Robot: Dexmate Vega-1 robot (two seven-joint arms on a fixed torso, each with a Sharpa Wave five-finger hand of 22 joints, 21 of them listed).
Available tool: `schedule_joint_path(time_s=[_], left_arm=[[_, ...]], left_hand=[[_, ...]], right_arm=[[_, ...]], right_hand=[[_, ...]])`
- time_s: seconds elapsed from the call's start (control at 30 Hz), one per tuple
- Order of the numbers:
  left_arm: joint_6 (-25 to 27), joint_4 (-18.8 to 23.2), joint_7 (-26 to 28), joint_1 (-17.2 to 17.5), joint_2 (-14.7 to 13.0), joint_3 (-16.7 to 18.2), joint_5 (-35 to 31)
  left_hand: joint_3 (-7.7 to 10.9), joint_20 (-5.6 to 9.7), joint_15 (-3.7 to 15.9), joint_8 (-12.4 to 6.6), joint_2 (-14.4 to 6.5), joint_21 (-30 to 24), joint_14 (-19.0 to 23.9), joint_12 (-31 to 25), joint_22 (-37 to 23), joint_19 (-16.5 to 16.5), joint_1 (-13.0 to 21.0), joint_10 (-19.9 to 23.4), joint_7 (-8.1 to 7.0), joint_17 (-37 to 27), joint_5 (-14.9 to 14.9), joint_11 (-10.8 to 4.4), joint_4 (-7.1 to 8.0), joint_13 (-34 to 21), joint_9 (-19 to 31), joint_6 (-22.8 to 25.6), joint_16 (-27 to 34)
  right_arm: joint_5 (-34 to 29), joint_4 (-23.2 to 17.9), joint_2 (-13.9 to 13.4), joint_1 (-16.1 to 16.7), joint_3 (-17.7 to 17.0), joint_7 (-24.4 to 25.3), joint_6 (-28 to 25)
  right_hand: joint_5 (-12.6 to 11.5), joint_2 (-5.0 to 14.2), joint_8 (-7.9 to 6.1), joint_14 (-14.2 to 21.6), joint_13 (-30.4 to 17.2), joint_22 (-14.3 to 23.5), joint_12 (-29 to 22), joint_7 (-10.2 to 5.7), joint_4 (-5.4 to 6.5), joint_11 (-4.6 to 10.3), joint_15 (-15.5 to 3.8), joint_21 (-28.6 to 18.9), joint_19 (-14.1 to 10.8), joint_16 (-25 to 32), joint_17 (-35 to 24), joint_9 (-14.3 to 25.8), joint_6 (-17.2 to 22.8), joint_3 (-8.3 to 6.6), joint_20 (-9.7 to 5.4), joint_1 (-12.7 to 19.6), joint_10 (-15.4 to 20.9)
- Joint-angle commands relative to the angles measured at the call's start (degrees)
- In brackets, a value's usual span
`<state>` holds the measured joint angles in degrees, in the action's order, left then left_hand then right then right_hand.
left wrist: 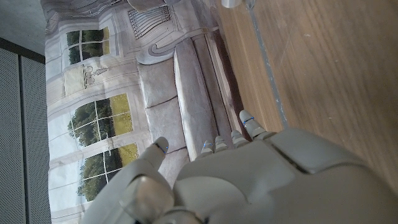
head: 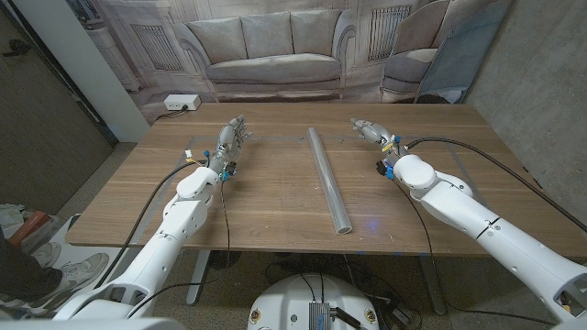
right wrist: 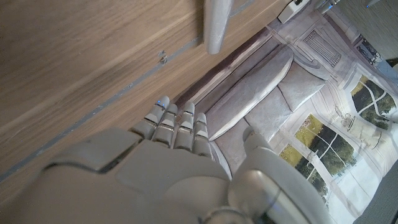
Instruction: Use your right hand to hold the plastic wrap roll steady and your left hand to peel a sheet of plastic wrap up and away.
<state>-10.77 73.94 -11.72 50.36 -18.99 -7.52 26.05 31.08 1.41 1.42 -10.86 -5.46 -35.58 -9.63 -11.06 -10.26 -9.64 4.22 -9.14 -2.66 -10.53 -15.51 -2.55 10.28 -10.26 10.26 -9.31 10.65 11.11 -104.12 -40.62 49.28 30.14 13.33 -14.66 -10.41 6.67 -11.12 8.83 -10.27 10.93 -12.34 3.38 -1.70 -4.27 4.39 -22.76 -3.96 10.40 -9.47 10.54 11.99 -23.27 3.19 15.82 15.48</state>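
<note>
Head view, L to R: left hand (head: 233,137) is raised above the wooden table (head: 275,197) toward the far edge, fingers straight and together, holding nothing, well apart from the roll. Plastic wrap roll (head: 329,179) lies mid-table, running lengthwise from far side to near edge, no sheet visibly lifted, touched by neither hand. Right hand (head: 371,130) is on the far right side of the roll, near its far end but not touching, fingers extended, released, nothing in it.

A white power strip (head: 182,103) sits on the far left corner of the table w/ a printed sofa backdrop (head: 275,50); a shoe (head: 83,268) shows at the lower left.

Left wrist view adds the back of the left hand (left wrist: 249,180) w/ fingertips (left wrist: 247,116) reaching past the table edge toward the backdrop (left wrist: 93,93).

Right wrist view gives the right hand (right wrist: 168,174), fingers straight, w/ the roll's end (right wrist: 214,25) beyond them, clear gap between.
</note>
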Motion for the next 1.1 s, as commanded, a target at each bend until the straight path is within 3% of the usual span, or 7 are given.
schedule_joint_path(time_s=[0.03, 0.33, 0.87, 1.1], left_arm=[[0.09, -1.28, -1.42, -0.71, 0.45, 0.49, -0.30], [-0.14, -1.83, -1.71, -1.05, 0.90, 0.68, -0.72], [-0.19, -2.18, -1.92, -1.22, 1.40, 0.89, -1.21], [0.02, -2.74, -2.39, -1.74, 1.57, 0.76, -1.38]], left_hand=[[0.41, -0.25, -0.38, -0.46, -4.32, 0.04, -1.14, -0.45, -0.31, -0.44, -0.37, -0.06, 0.19, -0.15, -0.19, 0.52, 0.01, -0.22, 0.32, 0.23, 0.49], [0.44, -0.30, -0.38, -0.36, -4.33, 0.12, -1.18, -0.43, -0.31, -0.44, -0.38, -0.09, 0.25, -0.15, -0.17, 0.60, 0.00, -0.22, 0.32, 0.14, 0.46], [0.49, -0.32, -0.41, -0.31, -4.34, 0.23, -1.21, -0.41, -0.31, -0.42, -0.39, -0.09, 0.22, -0.15, -0.16, 0.60, 0.00, -0.23, 0.33, 0.20, 0.43], [0.52, -0.28, -0.38, -0.30, -4.35, 0.30, -1.20, -0.41, -0.32, -0.41, -0.40, -0.09, 0.18, -0.15, -0.15, 0.60, 0.00, -0.23, 0.33, 0.28, 0.43]], right_arm=[[-4.70, -3.23, -0.69, -2.02, 3.42, 1.27, -7.53], [-9.09, -5.97, -1.09, -4.16, 6.82, 1.17, -15.22], [-17.23, -10.64, 0.08, -8.11, 13.63, 1.53, -30.83], [-21.26, -12.12, 1.88, -12.03, 19.42, 0.38, -42.02]], right_hand=[[0.03, -0.11, -0.35, 0.65, -0.19, 0.08, -0.26, 0.00, -0.45, 0.21, 0.11, 0.19, -0.46, 0.17, -0.19, 0.24, 0.58, -0.23, -0.12, 1.09, 0.56], [0.04, -0.19, -0.33, 0.88, -0.19, 0.09, -0.28, 0.19, -0.89, 0.18, 0.26, 0.26, -0.63, 0.18, -0.20, 0.24, 0.73, -0.23, 0.01, 1.48, 0.79], [0.18, -1.35, -0.39, 2.65, -0.19, 0.15, -0.46, 0.18, -2.06, 0.77, 0.01, -0.48, -3.45, 0.49, -0.22, 0.26, 1.40, 0.35, 0.85, 2.01, 1.80], [0.19, -2.08, -0.37, 3.70, -0.20, 0.17, -0.43, 0.16, -2.66, 1.08, -0.25, -0.76, -4.60, 0.65, -0.25, 0.26, 1.61, 0.68, 1.60, 2.23, 2.02]])
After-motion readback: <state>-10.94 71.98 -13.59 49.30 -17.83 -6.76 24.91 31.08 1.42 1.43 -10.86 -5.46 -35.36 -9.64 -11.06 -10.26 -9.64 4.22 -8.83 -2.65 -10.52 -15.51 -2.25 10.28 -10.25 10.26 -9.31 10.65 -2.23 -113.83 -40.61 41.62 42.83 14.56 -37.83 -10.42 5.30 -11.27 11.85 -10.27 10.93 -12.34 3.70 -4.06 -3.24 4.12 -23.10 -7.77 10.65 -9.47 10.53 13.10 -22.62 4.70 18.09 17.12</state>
